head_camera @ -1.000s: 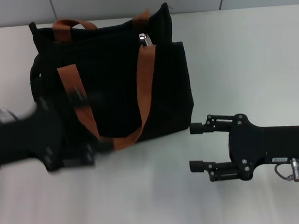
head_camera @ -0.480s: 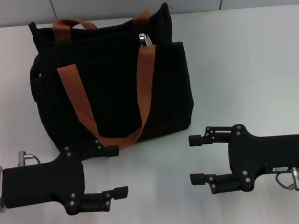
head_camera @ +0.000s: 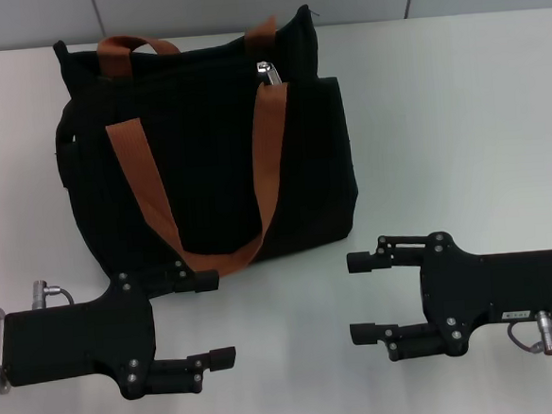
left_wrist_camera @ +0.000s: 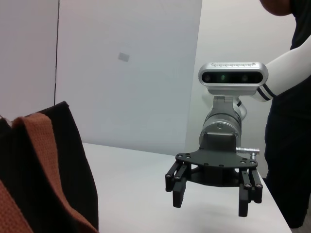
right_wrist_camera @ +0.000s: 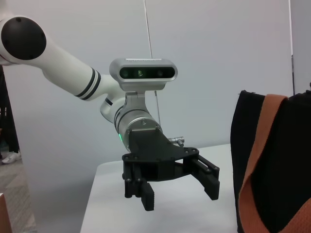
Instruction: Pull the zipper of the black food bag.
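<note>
While both claws, left (head_camera: 216, 317) and right (head_camera: 360, 296), wait wide open and empty at lower frame, the zipper (head_camera: 268, 73) on the bag (head_camera: 211, 164) at upper centre sits untouched.

I see a boxy plain black fabric food bag (head_camera: 216, 164) with rust-orange webbing straps (head_camera: 147, 192), a shiny silver metal zipper tab (head_camera: 268, 73), matte black hands, all on a pale off-white counter (head_camera: 459, 109).
</note>
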Motion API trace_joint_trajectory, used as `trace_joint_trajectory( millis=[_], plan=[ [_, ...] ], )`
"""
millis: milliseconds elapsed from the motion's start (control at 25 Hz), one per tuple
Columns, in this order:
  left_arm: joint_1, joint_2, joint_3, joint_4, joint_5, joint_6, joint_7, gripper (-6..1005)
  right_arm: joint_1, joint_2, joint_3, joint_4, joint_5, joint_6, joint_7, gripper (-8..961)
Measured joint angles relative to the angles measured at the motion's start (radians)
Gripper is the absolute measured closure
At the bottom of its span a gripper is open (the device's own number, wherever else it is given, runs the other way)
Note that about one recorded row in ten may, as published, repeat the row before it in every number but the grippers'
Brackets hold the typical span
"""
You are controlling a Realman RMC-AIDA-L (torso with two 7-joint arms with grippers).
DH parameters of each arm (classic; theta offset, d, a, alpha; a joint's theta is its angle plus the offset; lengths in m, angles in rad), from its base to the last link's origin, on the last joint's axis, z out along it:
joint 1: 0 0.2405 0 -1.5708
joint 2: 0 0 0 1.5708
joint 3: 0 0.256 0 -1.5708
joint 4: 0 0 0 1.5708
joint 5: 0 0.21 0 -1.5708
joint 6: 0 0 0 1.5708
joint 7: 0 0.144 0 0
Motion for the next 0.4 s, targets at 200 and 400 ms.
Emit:
trace_joint_trajectory(
  millis=[200,400],
  plan=[
    [-0.001,-0.001,0.001,0.0,0.0,-0.001,0.002,177,0.0,0.0,0.0,0.0,0.002,0.0,0.0,209],
    [-0.002,-0.002,0.001,0.0,0.0,-0.001,0.002,177,0.0,0.0,0.0,0.0,0.004,0.0,-0.001,209]
  ],
)
